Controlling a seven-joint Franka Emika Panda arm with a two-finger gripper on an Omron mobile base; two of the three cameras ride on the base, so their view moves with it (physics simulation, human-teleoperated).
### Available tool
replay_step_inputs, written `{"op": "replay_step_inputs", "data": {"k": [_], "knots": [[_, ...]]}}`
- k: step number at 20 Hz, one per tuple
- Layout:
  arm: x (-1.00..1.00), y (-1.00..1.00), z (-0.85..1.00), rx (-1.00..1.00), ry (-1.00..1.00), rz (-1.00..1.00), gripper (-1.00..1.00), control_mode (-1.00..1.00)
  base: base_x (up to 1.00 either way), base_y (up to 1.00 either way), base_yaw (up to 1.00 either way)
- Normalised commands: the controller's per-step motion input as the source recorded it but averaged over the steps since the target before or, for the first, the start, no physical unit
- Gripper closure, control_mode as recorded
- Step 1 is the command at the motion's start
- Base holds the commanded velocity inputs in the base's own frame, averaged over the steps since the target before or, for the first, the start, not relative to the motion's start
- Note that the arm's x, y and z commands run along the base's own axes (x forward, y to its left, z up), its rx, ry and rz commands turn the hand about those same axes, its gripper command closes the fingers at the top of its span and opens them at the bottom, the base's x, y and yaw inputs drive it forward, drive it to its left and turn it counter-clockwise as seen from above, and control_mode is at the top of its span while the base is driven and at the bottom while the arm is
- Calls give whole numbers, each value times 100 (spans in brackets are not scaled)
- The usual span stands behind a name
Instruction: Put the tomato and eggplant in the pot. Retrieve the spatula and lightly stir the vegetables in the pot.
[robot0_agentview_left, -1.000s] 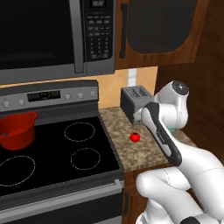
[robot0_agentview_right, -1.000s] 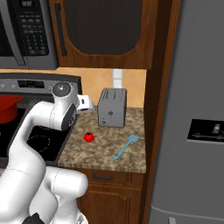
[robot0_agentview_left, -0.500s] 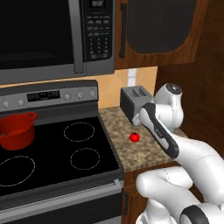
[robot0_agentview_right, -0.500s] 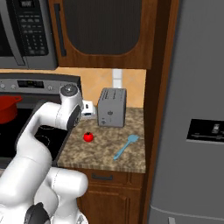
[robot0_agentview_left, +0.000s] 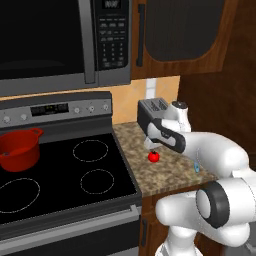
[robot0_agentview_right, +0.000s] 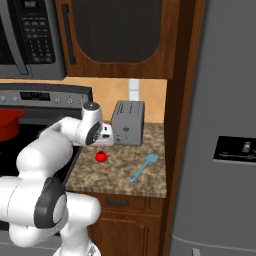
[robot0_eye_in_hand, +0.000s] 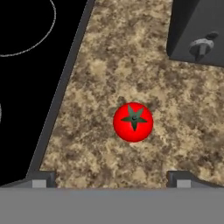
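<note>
- Left base view: red pot (robot0_agentview_left: 19, 150) sits on the stove's back-left burner; contents can't be made out.
- Right base view: blue spatula (robot0_agentview_right: 144, 167) lies right of the tomato (robot0_agentview_right: 101, 156).
- Hand view: gripper (robot0_eye_in_hand: 112, 178) spread wide and empty over the tomato, toaster (robot0_eye_in_hand: 197, 30) beside it.

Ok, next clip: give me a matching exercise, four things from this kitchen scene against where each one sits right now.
Things:
1. tomato
2. pot
3. spatula
4. toaster

Places:
A. on the stove's back left burner
B. at the back of the counter, by the wall
C. on the counter, below the open fingers
D. flat on the counter's right side, in front of the toaster

Pairs: 1-C, 2-A, 3-D, 4-B
</note>
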Motion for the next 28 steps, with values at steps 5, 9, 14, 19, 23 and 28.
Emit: {"op": "replay_step_inputs", "data": {"k": [5, 9, 14, 19, 23, 28], "knots": [[35, 1, -45, 0, 12, -1, -100, -100, 0, 0, 0], [29, 0, -21, -2, 7, -3, -100, -100, 0, 0, 0], [11, -2, -16, 0, 6, -1, -100, -100, 0, 0, 0], [3, -7, -20, 0, 2, 0, -100, -100, 0, 0, 0], [0, -3, -25, 0, 0, 0, -100, -100, 0, 0, 0], [0, 0, -25, 0, 0, 0, -100, -100, 0, 0, 0]]}}
